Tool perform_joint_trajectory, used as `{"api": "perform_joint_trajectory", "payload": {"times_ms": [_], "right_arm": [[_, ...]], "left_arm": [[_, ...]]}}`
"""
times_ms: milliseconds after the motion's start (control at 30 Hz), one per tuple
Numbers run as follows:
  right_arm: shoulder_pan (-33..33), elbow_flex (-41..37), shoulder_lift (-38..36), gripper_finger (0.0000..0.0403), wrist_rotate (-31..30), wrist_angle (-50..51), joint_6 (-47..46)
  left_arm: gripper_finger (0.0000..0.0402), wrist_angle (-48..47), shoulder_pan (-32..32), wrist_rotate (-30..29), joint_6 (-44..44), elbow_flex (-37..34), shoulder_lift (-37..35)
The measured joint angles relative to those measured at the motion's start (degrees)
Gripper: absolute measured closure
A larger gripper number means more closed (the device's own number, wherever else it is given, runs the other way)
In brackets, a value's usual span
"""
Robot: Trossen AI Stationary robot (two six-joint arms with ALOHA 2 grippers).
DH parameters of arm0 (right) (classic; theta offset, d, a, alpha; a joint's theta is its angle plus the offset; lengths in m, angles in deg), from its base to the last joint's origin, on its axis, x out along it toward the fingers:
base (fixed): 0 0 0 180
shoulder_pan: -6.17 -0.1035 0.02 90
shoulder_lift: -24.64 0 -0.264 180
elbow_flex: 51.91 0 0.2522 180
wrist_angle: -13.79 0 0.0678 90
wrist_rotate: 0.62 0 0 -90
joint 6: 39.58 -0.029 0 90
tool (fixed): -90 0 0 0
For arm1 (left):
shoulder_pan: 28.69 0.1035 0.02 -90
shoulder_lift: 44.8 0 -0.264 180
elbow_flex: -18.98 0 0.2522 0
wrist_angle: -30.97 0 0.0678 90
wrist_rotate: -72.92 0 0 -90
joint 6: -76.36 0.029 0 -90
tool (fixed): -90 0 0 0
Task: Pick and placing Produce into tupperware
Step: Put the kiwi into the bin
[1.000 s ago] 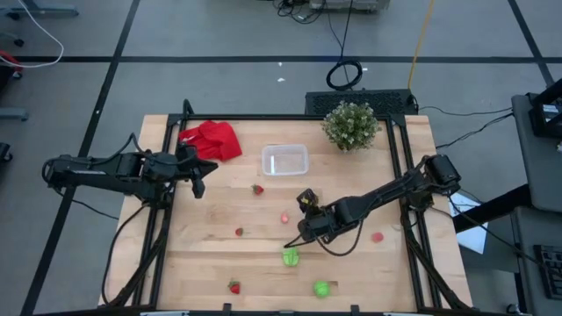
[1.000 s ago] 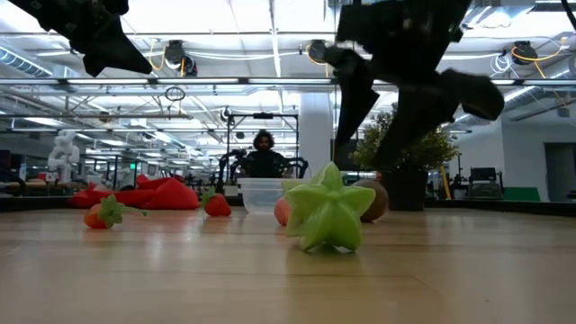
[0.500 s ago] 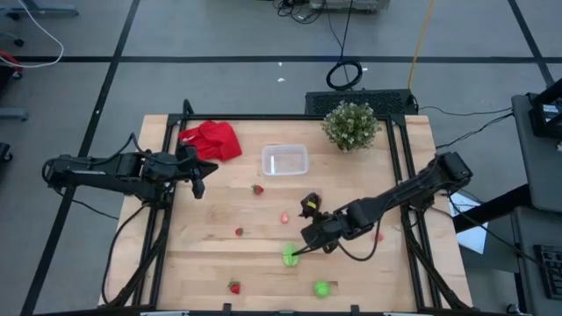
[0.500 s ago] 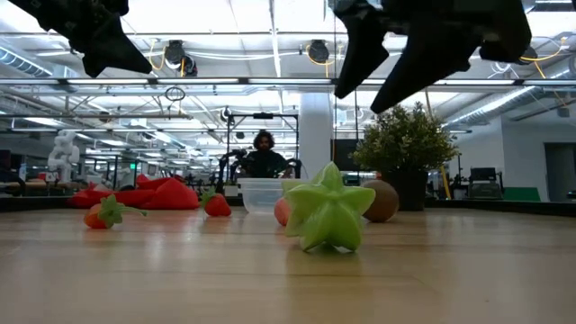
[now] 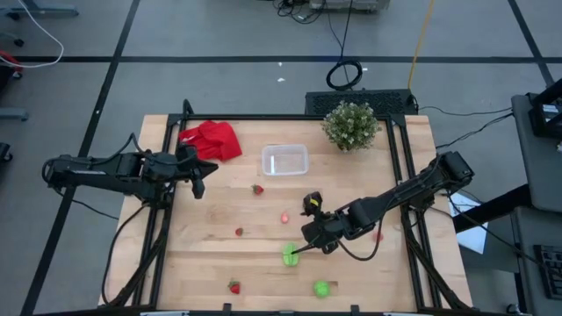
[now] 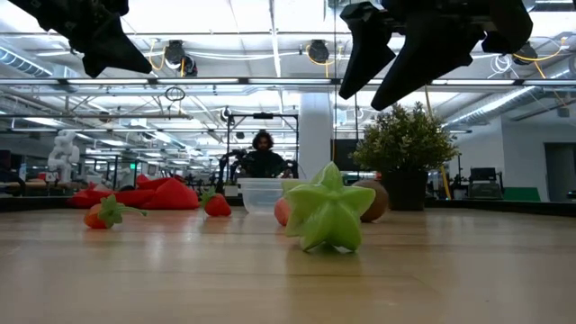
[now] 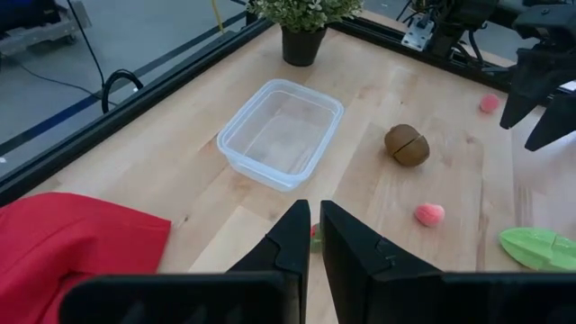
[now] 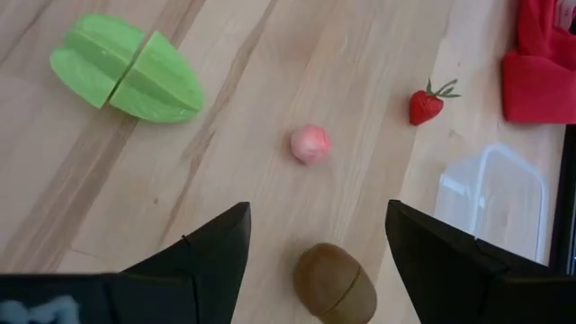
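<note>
The right gripper (image 5: 309, 239) is hanging with its fingers spread and nothing between them, just beside the green star fruit (image 5: 291, 256). Over the last second the arm has risen a little, then steadied. Behind the star fruit, the brown oval (image 8: 335, 283) and a pink piece (image 8: 310, 144) are lying near each other; the tupperware (image 5: 284, 161) is sitting well apart, holding nothing. Farther still from the star fruit, past a strawberry (image 5: 257, 189), the left gripper (image 5: 198, 178) is waiting clenched, unmoved.
</note>
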Motion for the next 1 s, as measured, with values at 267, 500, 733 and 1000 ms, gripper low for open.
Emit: {"api": "perform_joint_trajectory", "payload": {"times_ms": [267, 500, 733, 1000], "right_arm": [[0.5, 0.0, 0.0, 0.0135, 0.0, 2.0, 1.5], [1.1, 0.0, 0.0, 0.0096, -0.1, 3.2, 2.4], [3.6, 0.0, 0.0, 0.0081, -0.1, 12.6, 4.6], [6.9, 0.0, 0.0, 0.008, 6.2, 14.8, 11.7]], "left_arm": [[0.0369, 0.0, 0.0, 0.0, 0.0, 0.0, 0.0], [0.0369, 0.0, 0.0, 0.0, 0.1, 0.0, 0.0], [0.0369, 0.0, 0.0, 0.0, 0.2, 0.0, 0.0], [0.0369, 0.0, 0.0, 0.0, 0.7, 0.0, 0.0]]}}
